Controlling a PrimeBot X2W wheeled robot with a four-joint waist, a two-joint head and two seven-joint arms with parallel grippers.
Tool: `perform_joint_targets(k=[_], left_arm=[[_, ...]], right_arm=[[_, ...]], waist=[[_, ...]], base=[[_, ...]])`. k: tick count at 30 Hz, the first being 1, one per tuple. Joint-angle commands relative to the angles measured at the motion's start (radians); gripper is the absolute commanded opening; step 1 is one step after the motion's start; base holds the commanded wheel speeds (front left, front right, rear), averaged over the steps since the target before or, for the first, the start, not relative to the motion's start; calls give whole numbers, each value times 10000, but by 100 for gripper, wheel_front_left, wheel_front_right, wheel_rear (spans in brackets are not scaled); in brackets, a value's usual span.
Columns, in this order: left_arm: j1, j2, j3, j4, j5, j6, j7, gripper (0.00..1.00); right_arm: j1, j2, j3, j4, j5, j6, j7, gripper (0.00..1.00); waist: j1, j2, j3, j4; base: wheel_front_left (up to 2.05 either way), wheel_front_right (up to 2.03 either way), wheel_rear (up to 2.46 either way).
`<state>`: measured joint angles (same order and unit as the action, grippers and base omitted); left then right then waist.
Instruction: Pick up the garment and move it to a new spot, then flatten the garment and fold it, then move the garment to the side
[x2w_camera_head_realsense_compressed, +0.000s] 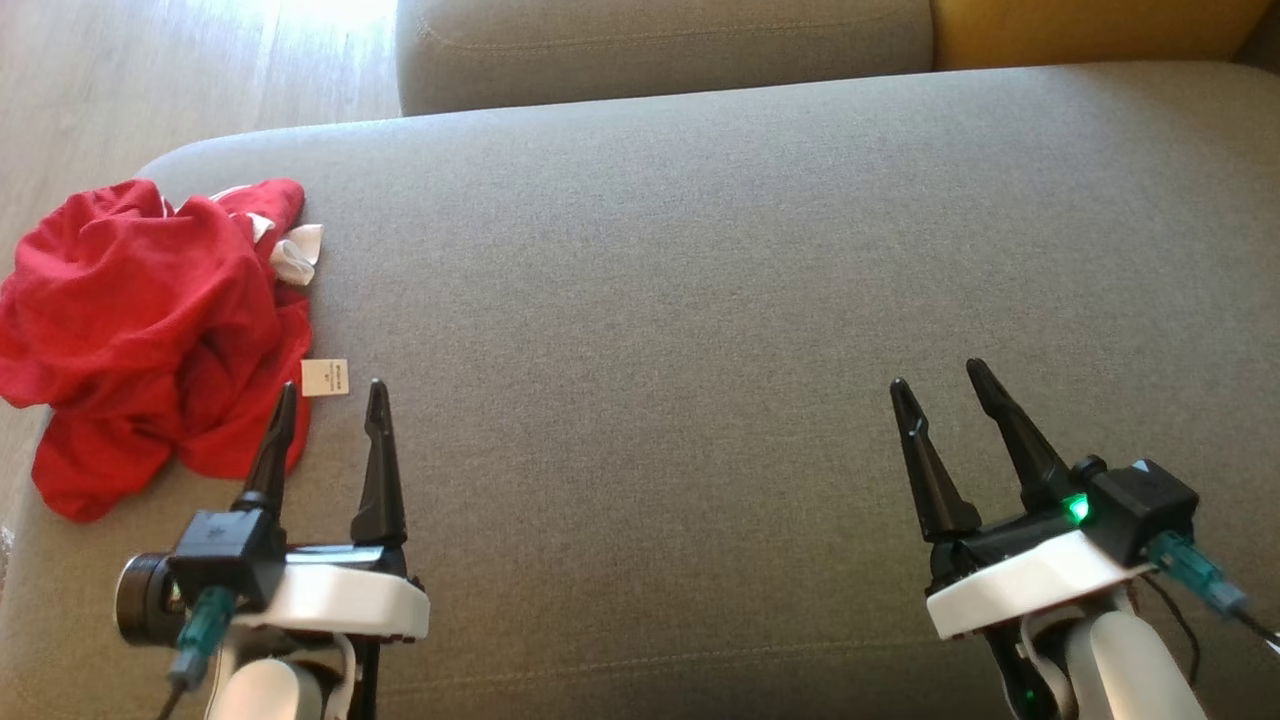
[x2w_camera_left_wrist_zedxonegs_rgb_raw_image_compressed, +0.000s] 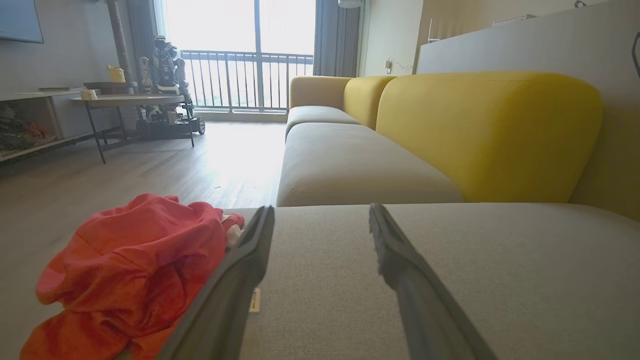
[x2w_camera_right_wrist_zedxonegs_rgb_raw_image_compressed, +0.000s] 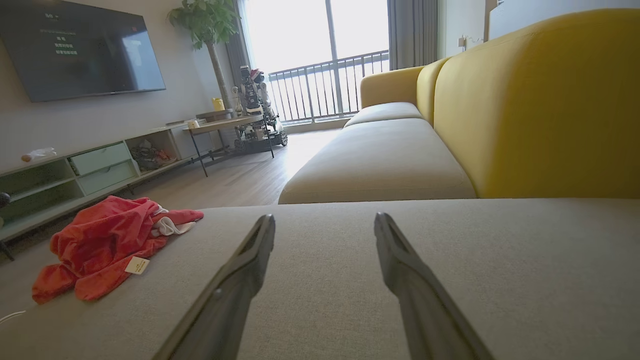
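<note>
Head view: our red garment (x2w_camera_head_realsense_compressed: 140, 330) lies crumpled at the left edge of the frame, on the corner of the grey sofa cushion (x2w_camera_head_realsense_compressed: 700, 300), its white label (x2w_camera_head_realsense_compressed: 325, 377) sticking out to the right. Our left gripper (x2w_camera_head_realsense_compressed: 333, 385), lower left, is spread wide and empty just beside the cloth; we cannot tell whether it touches. Our right gripper (x2w_camera_head_realsense_compressed: 937, 373), lower right, is likewise spread, holding nothing, well apart from it.

A: What is being obscured?
B: The garment (x2w_camera_left_wrist_zedxonegs_rgb_raw_image_compressed: 130, 265) is running off the bottom edge in the left wrist view. A finger (x2w_camera_left_wrist_zedxonegs_rgb_raw_image_compressed: 235, 285) of the left hand (x2w_camera_left_wrist_zedxonegs_rgb_raw_image_compressed: 321, 209) is covering its near side and part of the label (x2w_camera_left_wrist_zedxonegs_rgb_raw_image_compressed: 255, 300).
A: The label's print?
B: It is showing too small to read. Bunched folds are hiding the garment's shape.
</note>
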<state>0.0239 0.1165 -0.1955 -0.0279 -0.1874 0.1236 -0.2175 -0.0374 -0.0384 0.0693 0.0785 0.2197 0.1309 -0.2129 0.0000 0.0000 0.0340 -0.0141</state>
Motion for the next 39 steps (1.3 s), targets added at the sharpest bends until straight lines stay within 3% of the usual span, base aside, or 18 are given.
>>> perform_joint_targets(k=[1, 11, 31, 39], left_arm=[[-504, 146, 224, -442, 411, 74, -152, 100], [-495, 109, 101, -632, 1712, 143, -442, 100], [-369, -117, 394, -290, 1657, -120, -442, 100], [-348, -329, 515, -188, 1564, -204, -442, 100]], right_arm=[[-571, -109, 193, -460, -381, -2, -195, 100], [-627, -118, 296, -638, -1566, -2, -488, 100], [-524, -118, 315, -556, -1536, -2, -488, 100], [-332, -118, 340, -542, -1616, -2, -488, 100]], waist=[[0, 0, 12, -8], [0, 0, 34, -23], [0, 0, -61, 8], [0, 0, -110, 763]], base=[[0, 0, 0], [0, 0, 0], [0, 0, 0], [0, 0, 0]])
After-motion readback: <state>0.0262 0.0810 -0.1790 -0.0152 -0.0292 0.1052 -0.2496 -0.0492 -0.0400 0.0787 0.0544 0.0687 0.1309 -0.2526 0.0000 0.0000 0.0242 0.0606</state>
